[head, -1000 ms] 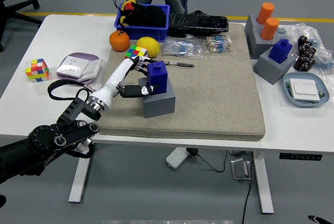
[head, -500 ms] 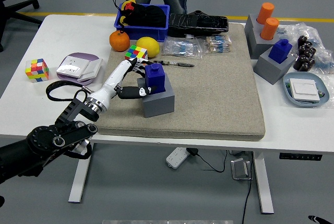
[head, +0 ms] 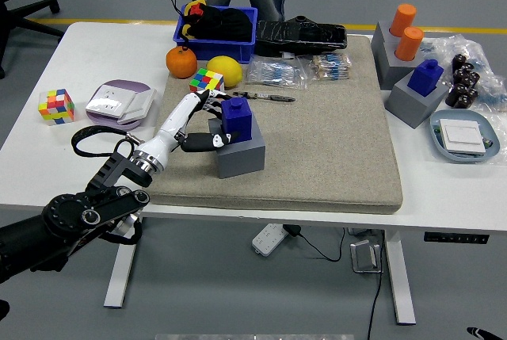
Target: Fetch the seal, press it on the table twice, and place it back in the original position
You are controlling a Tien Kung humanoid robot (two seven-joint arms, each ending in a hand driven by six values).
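The blue seal (head: 237,116) stands in the top of a grey block (head: 242,155) on the beige mat. My left hand (head: 212,124) reaches in from the lower left and is curled on the seal's left side. Its fingers (head: 211,105) lie behind the seal and its thumb (head: 207,143) is low in front. The seal still rests on the block. My right arm is out of view.
A colour cube (head: 207,80), lemon (head: 223,67) and orange (head: 181,61) lie just behind the hand, with a blue bin (head: 244,40) beyond. At the right are grey blocks with another blue seal (head: 428,75) and orange cylinders (head: 405,29). A person stands at the far side.
The seal rocked slightly left and came back upright on its block. My left hand stayed against it, shifting only a little.
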